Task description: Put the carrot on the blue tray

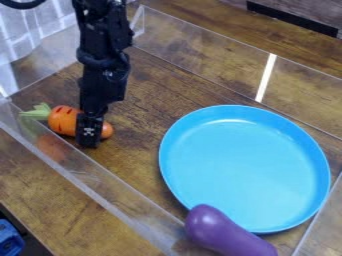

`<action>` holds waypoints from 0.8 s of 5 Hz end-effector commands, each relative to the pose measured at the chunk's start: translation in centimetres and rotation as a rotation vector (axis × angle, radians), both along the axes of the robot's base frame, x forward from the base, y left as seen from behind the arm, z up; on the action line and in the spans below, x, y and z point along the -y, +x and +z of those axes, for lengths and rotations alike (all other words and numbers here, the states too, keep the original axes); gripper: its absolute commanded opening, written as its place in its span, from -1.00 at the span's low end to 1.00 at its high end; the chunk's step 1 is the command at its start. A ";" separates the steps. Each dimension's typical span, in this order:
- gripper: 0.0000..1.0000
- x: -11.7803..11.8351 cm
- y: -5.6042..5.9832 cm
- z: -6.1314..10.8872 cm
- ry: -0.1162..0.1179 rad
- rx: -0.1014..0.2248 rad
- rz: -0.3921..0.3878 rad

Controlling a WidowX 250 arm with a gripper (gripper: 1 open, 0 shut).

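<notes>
In the one camera view, the black gripper (88,131) points straight down at the left side of the wooden table (201,85), its fingers spread wide and holding nothing. They stand right at the carrot (64,120), one finger in front of it; whether they touch it cannot be told. The carrot lies on the table near the left edge, its green top pointing left, well apart from the blue tray (245,165), which sits to the right. A purple eggplant (223,233) rests against the tray's near rim.
</notes>
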State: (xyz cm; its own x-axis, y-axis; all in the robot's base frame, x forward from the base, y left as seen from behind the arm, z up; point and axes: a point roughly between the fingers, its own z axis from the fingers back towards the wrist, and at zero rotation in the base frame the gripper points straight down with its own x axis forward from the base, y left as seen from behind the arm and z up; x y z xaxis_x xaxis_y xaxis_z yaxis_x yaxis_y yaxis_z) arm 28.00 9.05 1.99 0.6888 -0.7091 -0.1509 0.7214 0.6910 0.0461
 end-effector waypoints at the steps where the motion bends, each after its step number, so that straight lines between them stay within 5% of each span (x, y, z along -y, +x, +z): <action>1: 1.00 -1.3 1.0 1.0 0.001 0.053 -0.028; 2: -1.00 -1.2 0.9 1.0 -0.004 0.054 -0.055; 4: -1.00 0.6 1.1 2.7 0.000 0.057 0.014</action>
